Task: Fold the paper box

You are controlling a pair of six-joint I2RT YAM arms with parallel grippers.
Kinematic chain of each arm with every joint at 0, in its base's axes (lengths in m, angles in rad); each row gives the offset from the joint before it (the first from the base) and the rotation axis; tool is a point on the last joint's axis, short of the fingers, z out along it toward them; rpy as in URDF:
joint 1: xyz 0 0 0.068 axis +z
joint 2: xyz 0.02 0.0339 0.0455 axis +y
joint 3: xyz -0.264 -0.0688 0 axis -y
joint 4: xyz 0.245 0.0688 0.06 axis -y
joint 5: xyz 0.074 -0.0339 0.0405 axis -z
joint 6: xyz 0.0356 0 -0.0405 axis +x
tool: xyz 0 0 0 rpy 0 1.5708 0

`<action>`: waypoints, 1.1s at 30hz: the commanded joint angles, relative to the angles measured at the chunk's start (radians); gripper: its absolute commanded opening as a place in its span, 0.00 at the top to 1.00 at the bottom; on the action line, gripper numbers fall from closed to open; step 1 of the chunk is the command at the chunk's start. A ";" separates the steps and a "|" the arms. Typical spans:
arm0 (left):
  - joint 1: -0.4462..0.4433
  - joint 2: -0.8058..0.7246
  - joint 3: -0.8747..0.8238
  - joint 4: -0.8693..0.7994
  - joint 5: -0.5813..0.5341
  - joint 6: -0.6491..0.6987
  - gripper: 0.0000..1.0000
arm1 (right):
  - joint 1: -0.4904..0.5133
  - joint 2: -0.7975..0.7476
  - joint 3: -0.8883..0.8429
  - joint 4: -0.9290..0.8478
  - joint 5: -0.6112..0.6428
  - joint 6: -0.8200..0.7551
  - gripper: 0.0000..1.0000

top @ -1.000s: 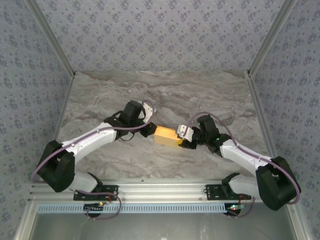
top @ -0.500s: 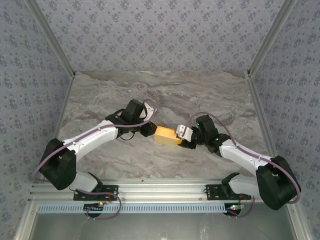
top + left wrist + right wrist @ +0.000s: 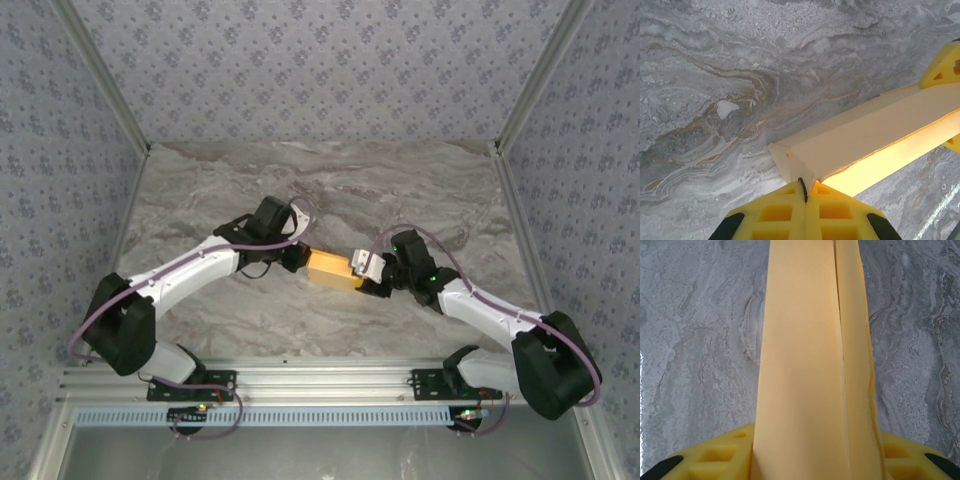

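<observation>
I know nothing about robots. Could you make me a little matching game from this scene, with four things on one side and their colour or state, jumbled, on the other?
Things:
1. paper box
2. left gripper
3. right gripper
4. table

Descriptions:
A. grey and marbled
B. jaws shut tight together at one end of the box
C. orange-yellow, between the two grippers
D. jaws clamped around the other end of the box

Pairs: 1-C, 2-B, 3-D, 4-A
</observation>
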 commanded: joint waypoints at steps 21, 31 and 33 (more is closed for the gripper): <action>0.024 0.083 0.214 -0.225 0.139 -0.125 1.00 | 0.043 0.062 0.024 -0.054 0.117 -0.021 0.60; 0.025 0.132 0.255 -0.283 0.160 -0.165 1.00 | 0.049 0.060 0.025 -0.056 0.117 -0.014 0.59; 0.024 0.135 0.247 -0.273 0.162 -0.173 1.00 | 0.048 0.059 0.025 -0.056 0.118 -0.012 0.59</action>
